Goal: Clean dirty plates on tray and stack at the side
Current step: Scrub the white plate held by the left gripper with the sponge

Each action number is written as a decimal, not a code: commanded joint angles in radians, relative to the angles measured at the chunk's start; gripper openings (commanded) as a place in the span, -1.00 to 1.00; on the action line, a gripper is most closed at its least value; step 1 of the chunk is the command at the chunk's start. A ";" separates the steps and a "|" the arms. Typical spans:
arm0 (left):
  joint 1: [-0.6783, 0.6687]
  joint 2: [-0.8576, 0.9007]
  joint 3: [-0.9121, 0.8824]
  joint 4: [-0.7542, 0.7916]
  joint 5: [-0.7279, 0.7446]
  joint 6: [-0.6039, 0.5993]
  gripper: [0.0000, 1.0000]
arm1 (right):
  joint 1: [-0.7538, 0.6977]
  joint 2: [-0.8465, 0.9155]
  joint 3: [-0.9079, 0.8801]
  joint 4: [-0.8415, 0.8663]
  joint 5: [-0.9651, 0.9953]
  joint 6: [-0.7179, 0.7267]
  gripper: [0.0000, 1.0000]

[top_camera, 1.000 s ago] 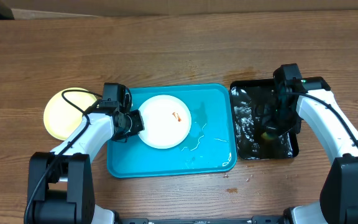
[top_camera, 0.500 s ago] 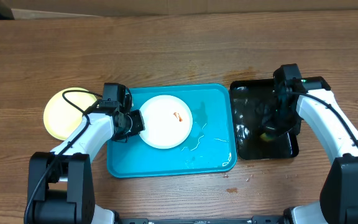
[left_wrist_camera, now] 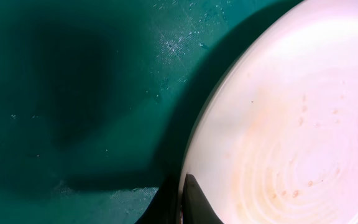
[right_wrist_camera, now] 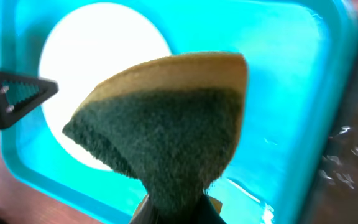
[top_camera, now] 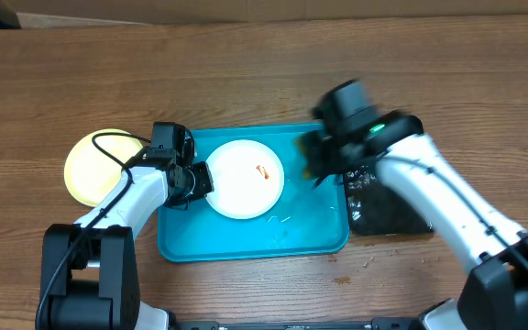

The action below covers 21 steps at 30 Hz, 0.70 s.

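A white plate (top_camera: 244, 178) with a small red smear lies in the turquoise tray (top_camera: 312, 229). My left gripper (top_camera: 194, 180) is shut on the plate's left rim; in the left wrist view its fingertips (left_wrist_camera: 188, 199) pinch the rim of the plate (left_wrist_camera: 291, 137) over the tray (left_wrist_camera: 73, 93). My right gripper (top_camera: 312, 163) is shut on a yellow-and-green sponge (right_wrist_camera: 166, 124) and hangs above the tray's right part; the right wrist view shows the plate (right_wrist_camera: 86, 56) and tray (right_wrist_camera: 291, 124) below it. A pale yellow-green plate (top_camera: 88, 169) lies on the table left of the tray. A third plate is out of view.
A glossy black tray (top_camera: 388, 206) holding water sits right of the turquoise tray. Water streaks lie on the turquoise tray's right half. The wooden table (top_camera: 246, 73) extends behind.
My right arm has lifted the sponge out of the black tray and swung left over the turquoise tray. The left gripper and white plate have stayed put.
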 commanded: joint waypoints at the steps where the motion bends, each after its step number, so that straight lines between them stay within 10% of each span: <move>1: -0.007 0.010 -0.013 0.000 0.011 0.026 -0.92 | 0.132 0.040 0.021 0.062 0.260 0.051 -0.92; 14: -0.007 0.010 -0.014 0.000 0.011 0.026 -0.92 | 0.298 0.288 0.021 0.283 0.612 0.048 -0.91; 21: -0.007 0.010 -0.014 0.000 0.011 0.026 -0.91 | 0.298 0.303 0.021 0.311 0.541 0.048 -0.29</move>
